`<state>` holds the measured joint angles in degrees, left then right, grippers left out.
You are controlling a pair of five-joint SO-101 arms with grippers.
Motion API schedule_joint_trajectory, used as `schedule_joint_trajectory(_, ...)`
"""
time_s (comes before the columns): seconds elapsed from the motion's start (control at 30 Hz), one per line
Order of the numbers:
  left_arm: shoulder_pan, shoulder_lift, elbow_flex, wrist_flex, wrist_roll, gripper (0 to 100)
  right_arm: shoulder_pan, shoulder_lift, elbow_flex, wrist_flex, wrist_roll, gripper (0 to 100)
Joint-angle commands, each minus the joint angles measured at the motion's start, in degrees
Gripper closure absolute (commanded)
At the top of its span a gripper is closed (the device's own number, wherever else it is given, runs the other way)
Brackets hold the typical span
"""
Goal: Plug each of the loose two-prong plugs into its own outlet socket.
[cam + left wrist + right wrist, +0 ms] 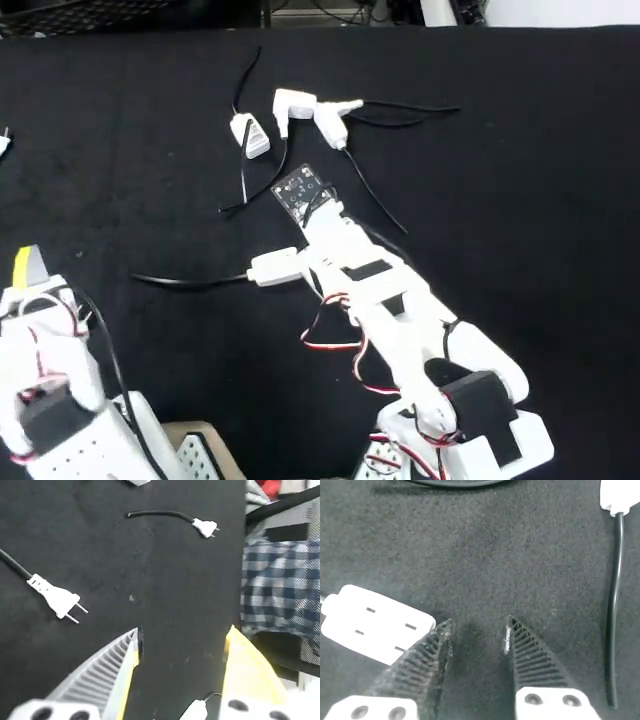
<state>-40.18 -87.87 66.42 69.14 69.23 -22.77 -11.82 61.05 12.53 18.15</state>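
**Right gripper** (478, 625): two dark ribbed fingers (427, 660), parted, with nothing between them. The black cloth table (520, 555) shows through the gap.

**Outlet socket** (375, 627): white, lying flat with its slotted face up and two pairs of slots visible. One corner sits just beside the tip of one right-gripper finger, and the socket is not gripped. In the high view the socket (275, 268) lies close against the side of the right arm. Its black lead (185, 282) trails off across the cloth away from the arm.

**Black cable** (615, 605): lies on the far side of the other finger, apart from it, and runs up to a white cord end (620, 495).

**Left gripper** (183, 630): one grey ribbed finger and one yellow finger (245, 665), part open and empty, above bare cloth near the table edge. In the high view it (30, 265) sits at the near left of the table.

**Two-prong plug** (57, 600): white, loose and flat on the cloth, with both prongs bare. It is on a black cord and lies apart from the grey finger.

**Second plug** (205, 527): white, farther off and close to the table edge, prongs bare, on a short black cord (160, 514).

**Three white fittings** (293, 103): clustered at the far middle of the table among black cables. Whether each is a plug or a socket is not distinguishable from above.

**Chequered cloth** (280, 580): hangs beyond the table edge.
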Motion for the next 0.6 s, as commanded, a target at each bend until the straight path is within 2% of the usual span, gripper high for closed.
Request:
schedule_joint_trajectory(0.0,0.7,16.6,-9.4,0.3,2.4,72,1.0,0.0,-2.9,-0.3,-0.1,84.7)
schedule_joint_trajectory(0.2,0.5,38.3,-15.3,0.3,6.3,72,1.0,0.0,-2.9,-0.3,-0.1,84.7)
schedule_joint_trajectory(0.37,0.3,52.6,-20.8,-0.2,6.8,72,1.0,0.0,-3.0,-0.3,-0.1,84.7)
schedule_joint_trajectory(0.57,-0.5,67.5,-29.3,4.0,6.8,72,1.0,0.0,-2.9,-0.3,-0.1,84.7)
